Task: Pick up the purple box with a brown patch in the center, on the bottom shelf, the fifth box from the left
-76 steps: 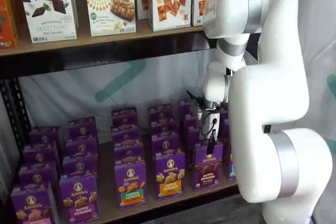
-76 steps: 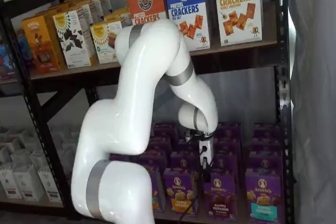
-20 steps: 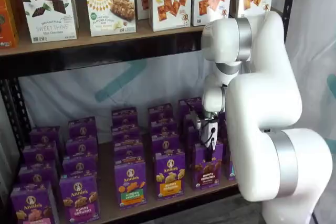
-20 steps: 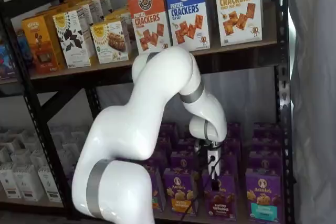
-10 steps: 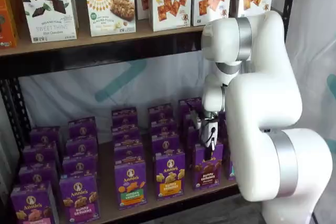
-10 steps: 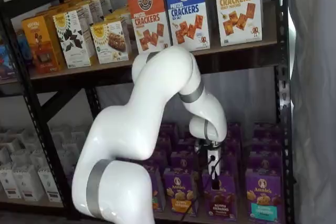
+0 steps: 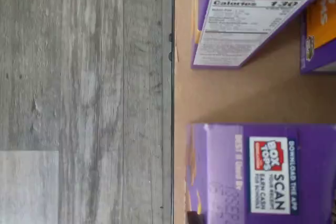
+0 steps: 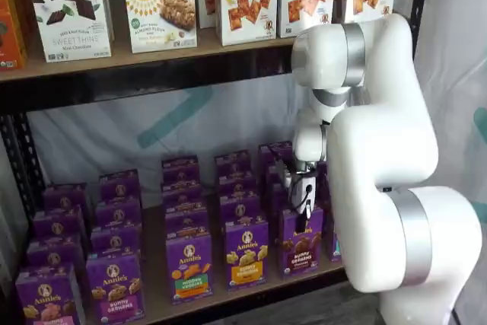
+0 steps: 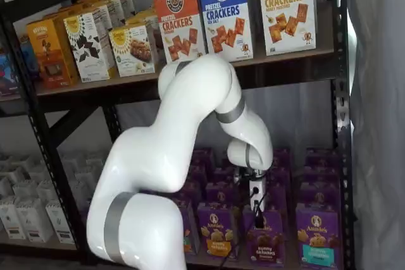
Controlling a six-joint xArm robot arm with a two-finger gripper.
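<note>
Both shelf views: purple box (image 8: 299, 243) on bottom shelf (image 8: 228, 292).

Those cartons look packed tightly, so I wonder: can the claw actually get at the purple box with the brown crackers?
Probably yes. The claw already sits at the top of the purple box, apparently shut on it. That box is frontmost in its column, with nothing above it.

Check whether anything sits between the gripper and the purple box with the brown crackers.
Nothing visible does. In both shelf views the gripper hangs right at the top of the purple box, closed on it; neighbouring boxes stand beside it, not between.
</note>
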